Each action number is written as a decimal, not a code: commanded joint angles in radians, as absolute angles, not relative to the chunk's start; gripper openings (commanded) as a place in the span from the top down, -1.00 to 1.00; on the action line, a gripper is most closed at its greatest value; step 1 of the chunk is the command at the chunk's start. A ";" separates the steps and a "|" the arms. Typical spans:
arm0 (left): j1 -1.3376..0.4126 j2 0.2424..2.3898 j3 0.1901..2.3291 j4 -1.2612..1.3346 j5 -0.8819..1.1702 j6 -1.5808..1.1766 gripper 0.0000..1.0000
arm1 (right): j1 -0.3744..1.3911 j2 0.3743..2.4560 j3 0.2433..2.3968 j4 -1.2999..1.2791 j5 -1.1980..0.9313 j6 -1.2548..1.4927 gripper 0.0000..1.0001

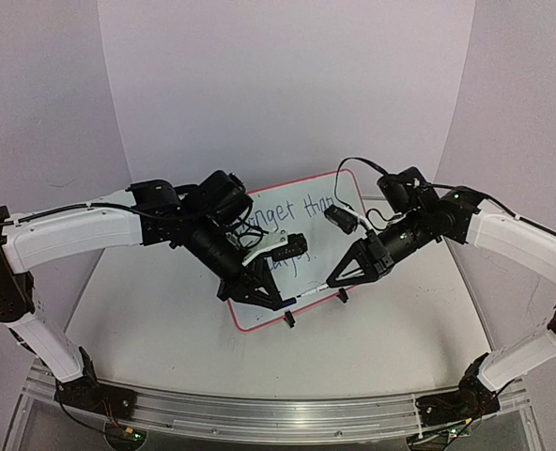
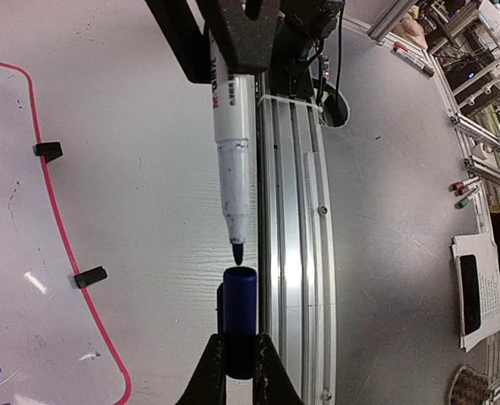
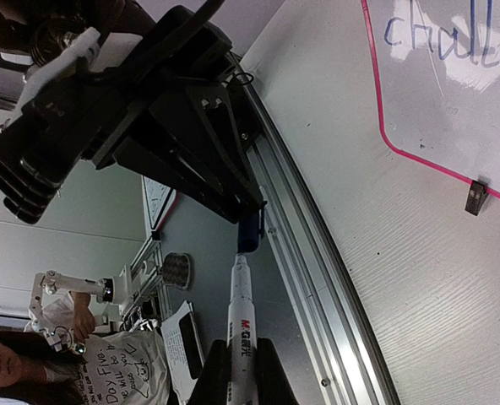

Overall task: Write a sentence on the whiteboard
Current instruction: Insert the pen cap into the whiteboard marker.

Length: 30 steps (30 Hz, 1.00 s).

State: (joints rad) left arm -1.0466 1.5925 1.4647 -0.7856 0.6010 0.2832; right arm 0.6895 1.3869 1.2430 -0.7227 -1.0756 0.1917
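Note:
The whiteboard (image 1: 339, 246) lies mid-table, red-pink rimmed, with two black clip feet on its near edge. The sentence (image 1: 297, 211) is in blue; the arms hide part of both lines. "challe" of the sentence (image 3: 453, 38) shows in the right wrist view. My left gripper (image 1: 276, 299) (image 2: 237, 346) is shut on a blue marker cap (image 2: 237, 316). My right gripper (image 1: 334, 280) (image 3: 242, 350) is shut on a white marker (image 3: 242, 321). The marker's blue tip (image 2: 238, 251) sits just at the cap's open mouth, in line with it. Both are held above the table near the board's front edge.
An aluminium rail (image 2: 292, 211) runs along the table's near edge under the grippers. A clip foot (image 2: 90, 276) juts from the board's rim (image 2: 64, 245). Beyond the table are loose markers (image 2: 465, 190), papers (image 2: 478, 287) and a person (image 3: 30, 363).

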 commanded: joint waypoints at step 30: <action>-1.051 1.569 1.479 -0.765 0.630 0.276 1.00 | 0.688 1.428 1.238 -0.719 -1.127 0.173 1.00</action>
State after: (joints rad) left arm -1.0466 1.5925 1.4647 -0.7849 0.6083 0.2802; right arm 0.6895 1.4128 1.2430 -0.7231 -1.1130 0.1905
